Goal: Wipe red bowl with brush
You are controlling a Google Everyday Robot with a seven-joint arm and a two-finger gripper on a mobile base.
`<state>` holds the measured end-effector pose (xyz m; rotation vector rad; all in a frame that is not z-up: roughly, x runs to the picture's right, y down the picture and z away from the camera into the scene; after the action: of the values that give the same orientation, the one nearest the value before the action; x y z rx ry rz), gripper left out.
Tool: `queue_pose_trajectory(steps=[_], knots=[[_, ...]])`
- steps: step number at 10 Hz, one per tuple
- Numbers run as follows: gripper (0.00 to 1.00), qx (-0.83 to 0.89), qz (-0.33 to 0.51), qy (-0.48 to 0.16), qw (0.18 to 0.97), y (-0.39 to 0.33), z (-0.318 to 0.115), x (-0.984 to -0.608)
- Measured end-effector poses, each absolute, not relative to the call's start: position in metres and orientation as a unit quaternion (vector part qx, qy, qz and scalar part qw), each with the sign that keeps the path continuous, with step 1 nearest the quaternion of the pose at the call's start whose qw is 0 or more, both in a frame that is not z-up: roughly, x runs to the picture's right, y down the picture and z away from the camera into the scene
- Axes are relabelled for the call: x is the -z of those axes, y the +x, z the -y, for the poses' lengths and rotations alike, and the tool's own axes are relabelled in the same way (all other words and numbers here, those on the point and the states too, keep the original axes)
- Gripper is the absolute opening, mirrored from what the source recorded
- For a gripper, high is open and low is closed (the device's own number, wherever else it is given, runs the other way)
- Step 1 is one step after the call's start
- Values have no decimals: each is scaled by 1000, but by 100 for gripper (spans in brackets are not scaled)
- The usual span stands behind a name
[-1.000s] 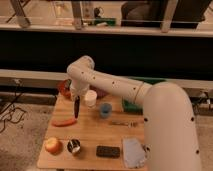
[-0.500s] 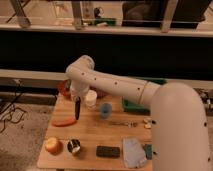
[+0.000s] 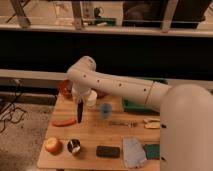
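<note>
End effector (image 3: 79, 103) low over the far-left part of the pale wooden worktop (image 3: 90, 136), under the bend of the white arm (image 3: 117, 89). Grips the upper end of a slim, straight, black stick-like brush (image 3: 79, 114) and holds it close to upright, lower tip pointing down at the wood. Hangs just right of the round, shallow red bowl (image 3: 64, 88), itself at the far-left corner and half hidden behind the arm. Seems not yet in touch with that bowl; probably before the first wipe.

Needs a move left and far to bring the tip over the rim. Could strike the near wall of the bowl with too low a tip, pushing it toward the corner edge or tipping it. Could drag across the long orange carrot (image 3: 64, 122) just near-left of the tip, for the same reason. Could bump the small white cup (image 3: 91, 98) just to the right, or the blue cup (image 3: 105, 110) beyond, with a careless wrist swing. Could twist the thin brush in the grip under hard pressing, given a hold at one end only. Could miss the inside, given the arm's cover over much of the bowl.
</note>
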<state>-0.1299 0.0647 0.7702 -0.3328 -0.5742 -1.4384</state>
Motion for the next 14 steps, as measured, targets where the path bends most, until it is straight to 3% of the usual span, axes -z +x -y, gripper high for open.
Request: queue_pose_trajectory(steps=[14], knots=[[19,628,224,-172,725,-84,-105,-722]])
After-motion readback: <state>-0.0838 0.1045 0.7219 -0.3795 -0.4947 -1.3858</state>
